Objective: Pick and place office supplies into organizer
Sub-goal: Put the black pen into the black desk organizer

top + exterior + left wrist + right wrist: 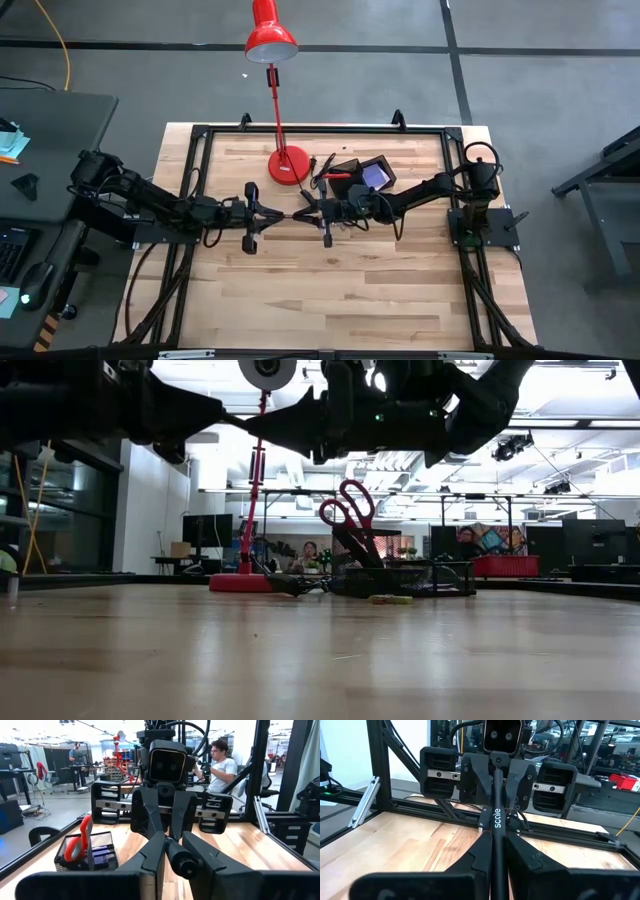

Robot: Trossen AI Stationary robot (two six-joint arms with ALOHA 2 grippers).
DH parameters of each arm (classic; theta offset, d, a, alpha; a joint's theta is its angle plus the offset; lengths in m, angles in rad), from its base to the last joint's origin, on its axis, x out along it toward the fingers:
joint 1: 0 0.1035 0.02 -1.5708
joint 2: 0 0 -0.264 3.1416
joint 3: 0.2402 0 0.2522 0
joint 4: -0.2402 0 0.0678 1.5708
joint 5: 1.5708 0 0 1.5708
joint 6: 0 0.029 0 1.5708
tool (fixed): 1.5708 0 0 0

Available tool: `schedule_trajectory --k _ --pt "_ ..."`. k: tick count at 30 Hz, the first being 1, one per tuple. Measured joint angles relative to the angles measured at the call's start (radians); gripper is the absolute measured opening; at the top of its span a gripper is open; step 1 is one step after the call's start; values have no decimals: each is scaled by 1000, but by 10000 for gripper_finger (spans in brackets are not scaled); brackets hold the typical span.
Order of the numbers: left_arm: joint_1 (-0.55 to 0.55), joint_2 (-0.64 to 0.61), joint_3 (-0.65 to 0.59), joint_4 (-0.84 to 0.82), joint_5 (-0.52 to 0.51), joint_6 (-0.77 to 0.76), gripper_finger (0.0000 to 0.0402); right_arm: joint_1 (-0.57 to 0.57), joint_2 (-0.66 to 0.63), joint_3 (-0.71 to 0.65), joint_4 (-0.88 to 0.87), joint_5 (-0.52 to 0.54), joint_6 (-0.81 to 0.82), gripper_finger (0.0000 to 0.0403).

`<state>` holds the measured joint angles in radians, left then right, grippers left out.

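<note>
Scissors (347, 520) and purple pad (376, 176) already sit in the organizer (352, 176); in front of it, left gripper (283, 214) and right gripper (303, 213) both clench one pen (495, 822) mid-air, unplaced.

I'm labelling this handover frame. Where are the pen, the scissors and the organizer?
pen (496, 817), right wrist view: on the printed barrel between the two grippers.
scissors (80, 840), left wrist view: on a red handle loop.
organizer (102, 842), left wrist view: on its black mesh wall.

Two matte-black jointed arms with looping cables, each pincer (172, 851) a broad slotted crossbar, perhaps screw-studded.
</note>
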<state>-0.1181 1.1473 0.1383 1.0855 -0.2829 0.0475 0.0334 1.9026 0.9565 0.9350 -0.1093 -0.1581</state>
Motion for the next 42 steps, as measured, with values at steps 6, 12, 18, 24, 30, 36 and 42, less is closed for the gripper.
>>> schedule_trajectory --k 6,12,18,24,30,36,42 --pt "0 0 0 0 1 -1 54 0 0 0 3 -1 -4 26" --pt "0 0 0 0 3 -3 55 0 0 0 4 -1 -8 37" --pt "0 0 0 -4 3 -4 55 1 0 0 4 27 -5 76" --pt "0 0 0 3 3 -6 55 1 0 0 -13 46 1 114" --pt "0 0 0 4 2 -6 55 12 0 0 -41 118 0 149" --pt "0 0 0 6 3 -6 55 14 0 0 -81 135 12 178" --pt "0 0 0 6 2 -3 55 14 0 0 -97 135 19 192"
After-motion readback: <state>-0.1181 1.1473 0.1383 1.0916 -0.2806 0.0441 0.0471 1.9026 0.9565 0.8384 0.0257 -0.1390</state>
